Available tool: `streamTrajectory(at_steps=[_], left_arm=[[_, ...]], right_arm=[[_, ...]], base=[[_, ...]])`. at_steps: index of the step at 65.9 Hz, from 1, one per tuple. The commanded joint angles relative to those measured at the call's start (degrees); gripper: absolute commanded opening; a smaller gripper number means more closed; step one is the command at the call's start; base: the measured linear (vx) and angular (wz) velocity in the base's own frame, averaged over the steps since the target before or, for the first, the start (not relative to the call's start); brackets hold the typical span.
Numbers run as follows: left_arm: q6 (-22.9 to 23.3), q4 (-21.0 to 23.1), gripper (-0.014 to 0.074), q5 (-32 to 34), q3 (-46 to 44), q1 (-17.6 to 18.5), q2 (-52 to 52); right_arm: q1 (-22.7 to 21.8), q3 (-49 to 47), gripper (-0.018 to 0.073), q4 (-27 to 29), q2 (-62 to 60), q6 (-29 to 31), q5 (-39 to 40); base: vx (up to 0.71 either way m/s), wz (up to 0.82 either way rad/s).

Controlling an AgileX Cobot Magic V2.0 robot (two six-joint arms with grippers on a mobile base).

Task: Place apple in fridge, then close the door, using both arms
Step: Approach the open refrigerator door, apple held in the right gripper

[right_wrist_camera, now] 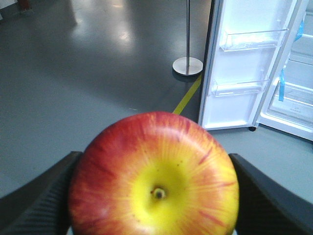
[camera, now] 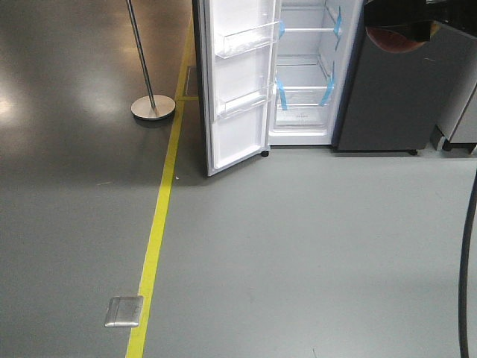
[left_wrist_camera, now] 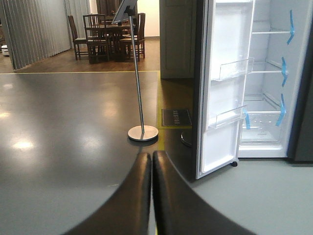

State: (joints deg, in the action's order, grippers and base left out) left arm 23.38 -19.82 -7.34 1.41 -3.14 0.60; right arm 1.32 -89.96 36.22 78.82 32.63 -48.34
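The red and yellow apple (right_wrist_camera: 154, 176) fills the right wrist view, with my right gripper (right_wrist_camera: 154, 156) shut on it, one dark finger (right_wrist_camera: 44, 200) on each side. In the front view this gripper (camera: 399, 19) hangs at the top right with the apple (camera: 393, 40) under it, in front of the fridge's right edge. The fridge (camera: 305, 97) stands open, its white shelves bare and taped with blue strips. Its door (camera: 238, 89) is swung out to the left, clear bins facing me. My left gripper (left_wrist_camera: 152, 161) is shut on nothing and points almost level, forward, left of the door (left_wrist_camera: 225, 88).
A metal floor stand (camera: 153, 107) with a round base stands left of the door, beside a yellow floor line (camera: 160, 209). A dark grey cabinet (camera: 395, 104) adjoins the fridge on the right. A metal floor plate (camera: 124, 311) lies near me. A black cable (camera: 468, 268) hangs at the right edge.
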Motion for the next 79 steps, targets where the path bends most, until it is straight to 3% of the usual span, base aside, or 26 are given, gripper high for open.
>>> streamTrajectory(at_steps=[1, 79], left_arm=[[0.0, 0.3, -0.0006, 4.2, -1.2, 0.3, 0.3], [0.0, 0.3, -0.0006, 4.2, -1.2, 0.3, 0.3]], right_arm=[[-0.2, -1.8, 0.0122, 2.2, -1.7, 0.3, 3.5], [-0.2, -1.8, 0.0122, 2.2, -1.7, 0.3, 3.5]], base=[[0.1, 0.01], [0.1, 0.01]])
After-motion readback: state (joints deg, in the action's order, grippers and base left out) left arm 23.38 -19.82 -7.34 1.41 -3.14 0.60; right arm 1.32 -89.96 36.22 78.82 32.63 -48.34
